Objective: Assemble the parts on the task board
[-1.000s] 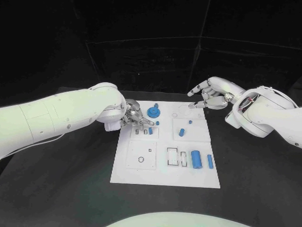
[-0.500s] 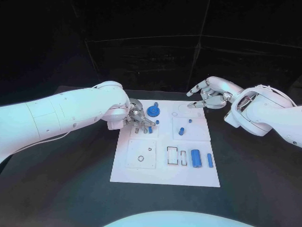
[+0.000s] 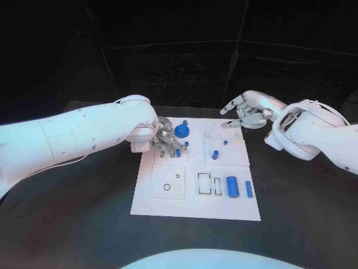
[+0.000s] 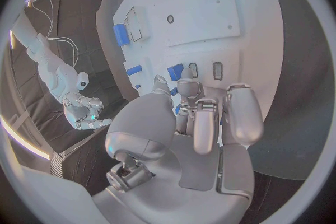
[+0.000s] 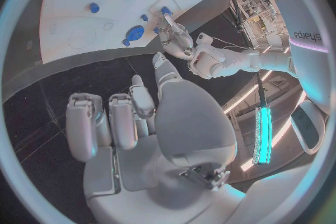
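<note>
Left hand [image 3: 166, 140] crept further over the task board [image 3: 169, 204].
Its fingers reached toward a small blue part [image 4: 175, 71] (insertion looked near); right hand [image 3: 245, 112] hovered, fingers loose, holding nothing.

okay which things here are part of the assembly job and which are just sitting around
Part of the job: task board; blue parts: large cylinder, slim bar, round gear-like piece, small peg; left hand working at the board.

Just there: black table; right hand, holding nothing.

"Sharpa" in dark letters, on the white robot body [image 5: 308, 39], nothing else legible
</note>
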`<state>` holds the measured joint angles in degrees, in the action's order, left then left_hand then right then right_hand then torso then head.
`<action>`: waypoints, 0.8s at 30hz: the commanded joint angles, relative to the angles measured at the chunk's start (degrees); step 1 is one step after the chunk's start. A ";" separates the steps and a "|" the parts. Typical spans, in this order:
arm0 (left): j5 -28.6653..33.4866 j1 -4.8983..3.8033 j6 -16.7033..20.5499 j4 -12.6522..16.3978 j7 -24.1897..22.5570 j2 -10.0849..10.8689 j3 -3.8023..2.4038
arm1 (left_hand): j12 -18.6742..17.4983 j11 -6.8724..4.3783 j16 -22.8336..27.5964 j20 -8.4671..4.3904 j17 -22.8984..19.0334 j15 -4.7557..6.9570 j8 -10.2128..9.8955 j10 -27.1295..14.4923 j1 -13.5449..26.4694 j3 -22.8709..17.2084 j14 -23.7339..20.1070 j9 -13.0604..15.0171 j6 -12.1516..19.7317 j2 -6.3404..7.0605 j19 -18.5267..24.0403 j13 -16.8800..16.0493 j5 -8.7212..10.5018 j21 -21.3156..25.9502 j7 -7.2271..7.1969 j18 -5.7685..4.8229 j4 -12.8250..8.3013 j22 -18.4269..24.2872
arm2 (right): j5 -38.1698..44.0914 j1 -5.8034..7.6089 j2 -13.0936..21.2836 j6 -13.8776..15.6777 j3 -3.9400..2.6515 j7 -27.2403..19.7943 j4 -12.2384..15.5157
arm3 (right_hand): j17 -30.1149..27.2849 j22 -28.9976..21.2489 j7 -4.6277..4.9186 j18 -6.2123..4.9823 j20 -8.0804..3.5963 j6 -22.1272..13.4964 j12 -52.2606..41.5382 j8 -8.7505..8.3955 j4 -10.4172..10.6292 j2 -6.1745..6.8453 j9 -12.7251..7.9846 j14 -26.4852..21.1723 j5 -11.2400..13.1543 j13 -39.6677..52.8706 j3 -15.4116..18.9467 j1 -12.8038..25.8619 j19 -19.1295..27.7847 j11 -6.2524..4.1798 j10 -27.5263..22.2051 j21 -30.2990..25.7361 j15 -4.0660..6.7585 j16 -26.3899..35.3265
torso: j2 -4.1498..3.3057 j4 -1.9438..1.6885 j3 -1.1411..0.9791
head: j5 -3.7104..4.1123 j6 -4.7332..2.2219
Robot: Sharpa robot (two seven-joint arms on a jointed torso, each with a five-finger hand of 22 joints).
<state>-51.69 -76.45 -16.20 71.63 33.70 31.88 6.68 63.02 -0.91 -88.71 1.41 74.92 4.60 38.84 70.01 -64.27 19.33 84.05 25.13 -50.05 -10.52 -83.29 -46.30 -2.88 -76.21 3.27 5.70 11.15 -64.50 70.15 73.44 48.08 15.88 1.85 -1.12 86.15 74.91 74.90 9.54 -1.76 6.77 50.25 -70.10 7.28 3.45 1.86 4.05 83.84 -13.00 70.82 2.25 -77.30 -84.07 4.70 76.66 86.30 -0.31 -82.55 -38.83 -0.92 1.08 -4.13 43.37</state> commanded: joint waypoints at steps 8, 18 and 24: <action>-0.61 -0.12 -1.67 -0.70 0.39 -0.85 -0.05 | 0.43 -0.08 -0.30 -0.17 12.78 0.19 0.33 -0.42 -0.93 -0.37 5.42 0.20 0.67 -0.18 0.30 -0.01 0.12 -0.21 -0.02 -1.10 -0.25 -0.07 | 1.04 0.13 -0.18 -0.53 -0.05 0.33 0.01 | 2.85 7.18 -0.09 -0.18 -0.31 0.46 0.07 0.36 -0.06 -0.60 0.11 3.41 -0.40 -0.12 0.43 -0.08 -0.30 -0.33 0.15 -0.28 0.24 0.26 | 0.04 -0.10 0.02 | -0.01 0.18; -0.61 -0.12 -2.69 -1.03 0.44 -1.23 -0.06 | 0.55 -0.05 -0.28 -0.13 12.74 0.17 0.68 -0.49 -1.73 -0.57 5.41 0.47 0.95 -0.31 0.32 -0.02 0.13 -0.29 0.01 -1.11 -0.62 -0.23 | 1.10 0.13 -0.35 -1.00 -0.05 0.61 0.09 | 2.82 7.11 -0.11 -0.20 -0.33 0.54 0.07 0.44 -0.01 -0.67 0.12 3.41 -0.48 -0.12 0.48 -0.08 -0.26 -0.35 0.15 -0.32 0.26 0.29 | 0.03 -0.07 0.03 | -0.03 0.34; -0.61 -0.11 -3.66 -1.21 0.41 -1.46 -0.06 | 0.62 -0.02 -0.30 -0.08 12.77 0.13 1.05 -0.61 -2.78 -0.86 5.41 0.76 1.26 -0.35 0.35 0.05 0.12 -0.38 0.05 -1.12 -1.27 -0.38 | 1.17 0.12 -0.55 -1.38 -0.05 0.79 0.29 | 2.82 7.11 -0.11 -0.20 -0.33 0.54 0.07 0.44 -0.01 -0.67 0.12 3.41 -0.48 -0.12 0.48 -0.08 -0.26 -0.35 0.15 -0.32 0.26 0.29 | 0.03 -0.03 -0.03 | -0.05 0.50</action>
<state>-51.96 -76.45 -18.21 70.46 33.77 30.55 6.67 63.46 -1.12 -88.71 1.44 74.91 4.60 39.56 69.80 -66.53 18.38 84.05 25.82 -49.22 -10.88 -83.26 -46.29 -2.88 -76.21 3.26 5.70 10.19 -64.80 70.95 73.44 47.59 15.15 1.85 -0.52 86.27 74.91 74.90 9.34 -1.75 6.77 50.45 -70.09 7.60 3.45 1.86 4.08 83.84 -13.31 70.76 2.25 -77.30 -84.07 4.70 76.66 86.30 -0.31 -82.55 -38.79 -1.00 1.07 -4.19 43.82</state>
